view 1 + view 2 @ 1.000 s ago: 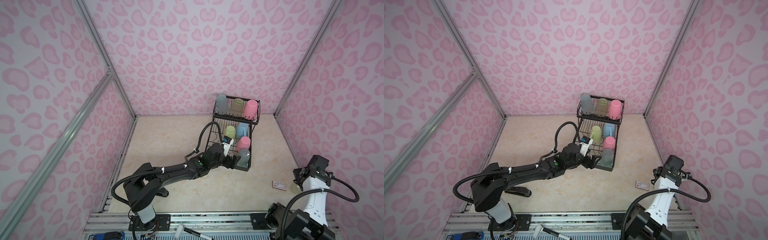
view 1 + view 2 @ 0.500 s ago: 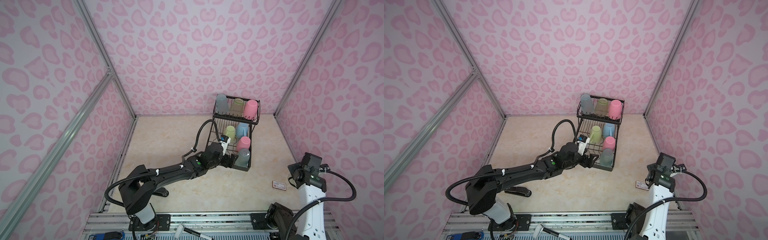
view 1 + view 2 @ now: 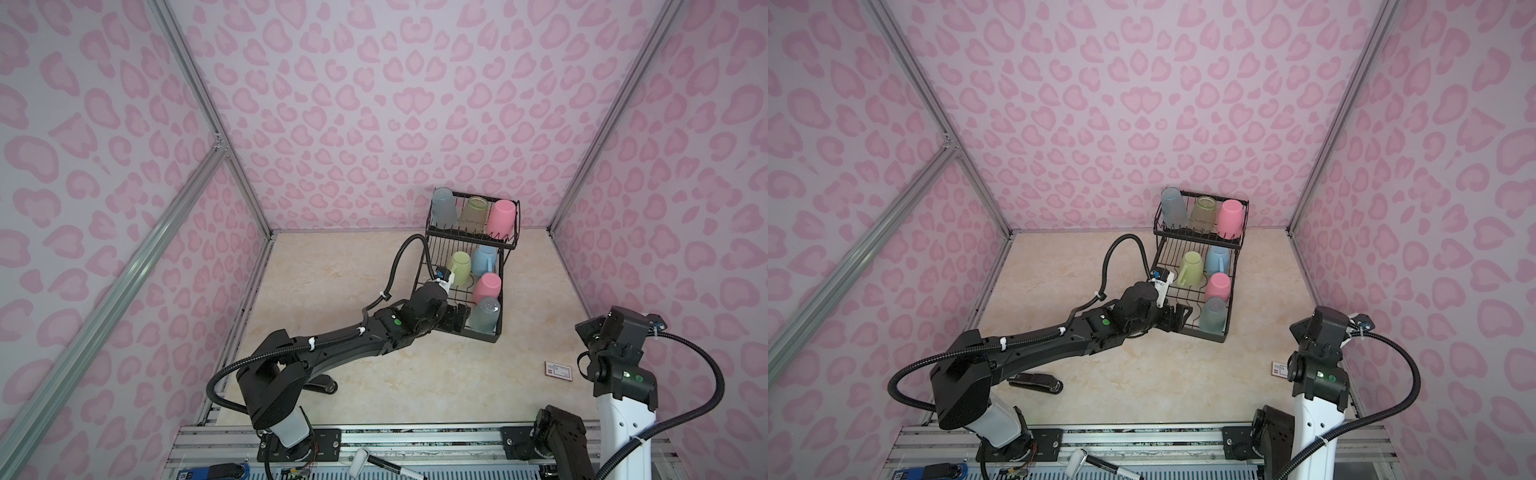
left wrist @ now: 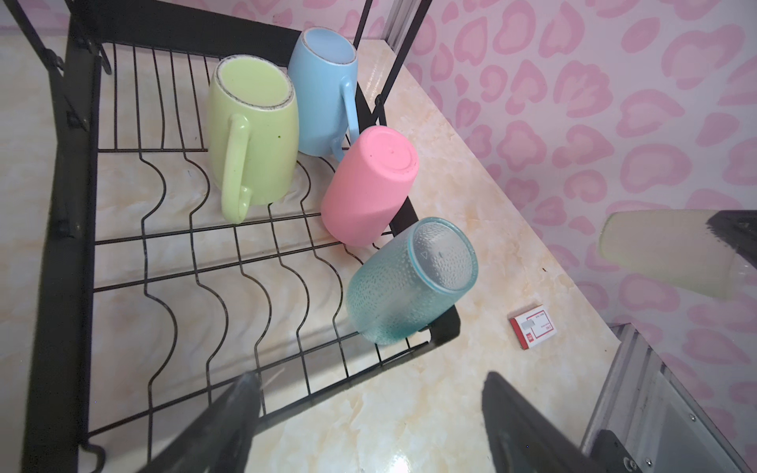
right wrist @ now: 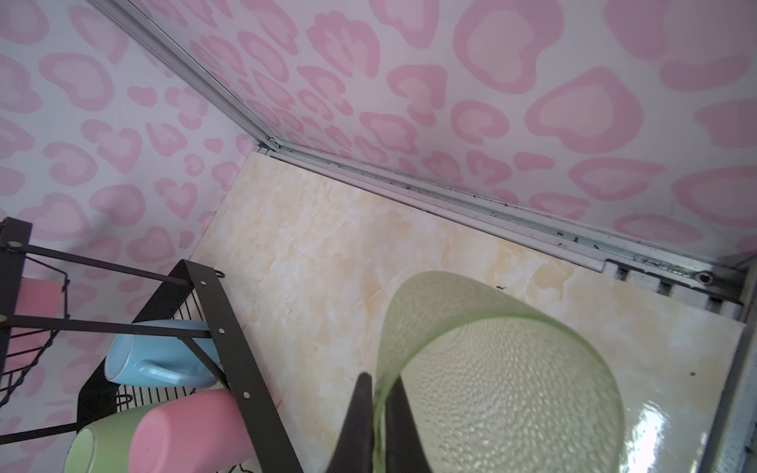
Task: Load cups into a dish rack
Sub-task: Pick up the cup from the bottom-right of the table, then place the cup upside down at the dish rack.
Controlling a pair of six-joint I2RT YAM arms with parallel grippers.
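Changed: the left gripper point(image 4: 368, 381) has backed off the dish rack point(image 4: 61, 204), jaws spread and empty; the right gripper point(image 5: 379, 381) has risen.
Meaning: the teal tumbler point(image 4: 409, 282) is delivered, upside down just ahead of the left gripper; seemingly one cup remains.
Right grip: pressed together on the green tumbler point(image 5: 512, 389), pinching its wall at the rim.
Look: translucent, pebbled, mouth toward the wrist; the top views hide it.
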